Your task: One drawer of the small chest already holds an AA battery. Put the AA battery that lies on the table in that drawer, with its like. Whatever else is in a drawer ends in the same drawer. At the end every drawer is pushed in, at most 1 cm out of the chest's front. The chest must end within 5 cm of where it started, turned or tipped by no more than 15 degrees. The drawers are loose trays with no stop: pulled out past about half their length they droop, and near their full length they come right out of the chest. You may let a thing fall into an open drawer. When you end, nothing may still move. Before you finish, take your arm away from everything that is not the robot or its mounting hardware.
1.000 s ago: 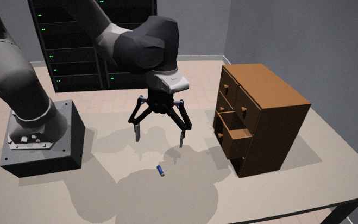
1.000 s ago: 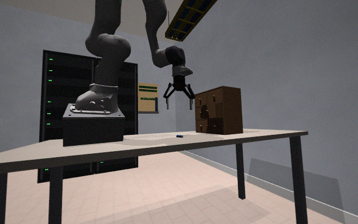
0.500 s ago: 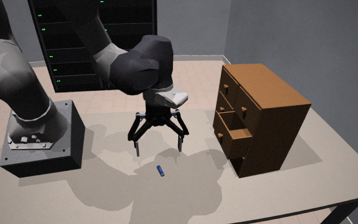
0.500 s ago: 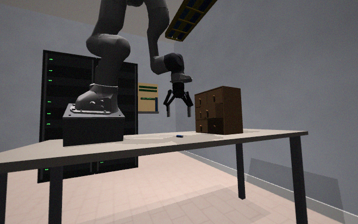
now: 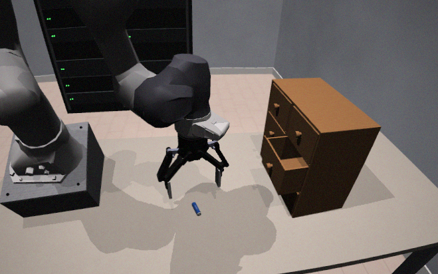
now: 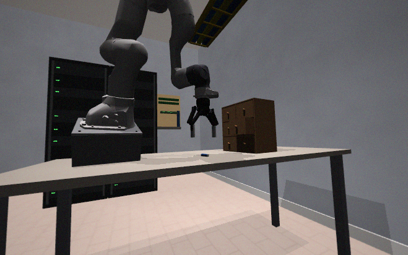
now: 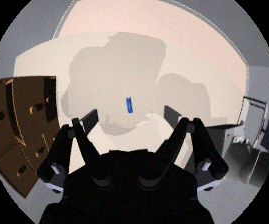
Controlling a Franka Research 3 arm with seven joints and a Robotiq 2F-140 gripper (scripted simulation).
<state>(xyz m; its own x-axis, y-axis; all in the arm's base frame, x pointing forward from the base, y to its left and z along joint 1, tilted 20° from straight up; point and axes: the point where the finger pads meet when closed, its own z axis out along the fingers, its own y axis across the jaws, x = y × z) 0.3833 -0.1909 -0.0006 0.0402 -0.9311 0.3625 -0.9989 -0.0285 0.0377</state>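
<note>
Because the AA battery [image 5: 196, 208] [image 6: 204, 155] [image 7: 129, 105] is lying on its side on the table [image 5: 316, 235] [image 6: 167, 168] [image 7: 35, 65], I judge the job is in its middle part: a drawer is out, but the pick, the drop and the pushing-in are all left. From the top camera, my gripper [image 5: 193, 191] [image 6: 203, 136] [image 7: 130, 113] hangs at twelve o'clock from the battery, above the table, its fingers spread wide and released, with nothing between them. At two o'clock from the battery stands the chest [image 5: 343, 169] [image 6: 265, 126] [image 7: 15, 160], upright, with the open drawer [image 5: 293, 178] [image 6: 241, 127] [image 7: 27, 100] jutting from its middle row. I can't make out a battery inside its dark tray, so whether this is the one with the like is unconfirmed for me. At ten o'clock sits the arm's base [image 5: 92, 177] [image 6: 105, 150] [image 7: 217, 135], well apart from the chest. My count: one battery in sight, one gripper with two fingers, one chest, six drawer knobs in the exterior view, and one drawer plainly out; the other five look pushed in. Next I'd line up across the battery's narrow width and go down gently, since a round cell could roll if nudged.
</note>
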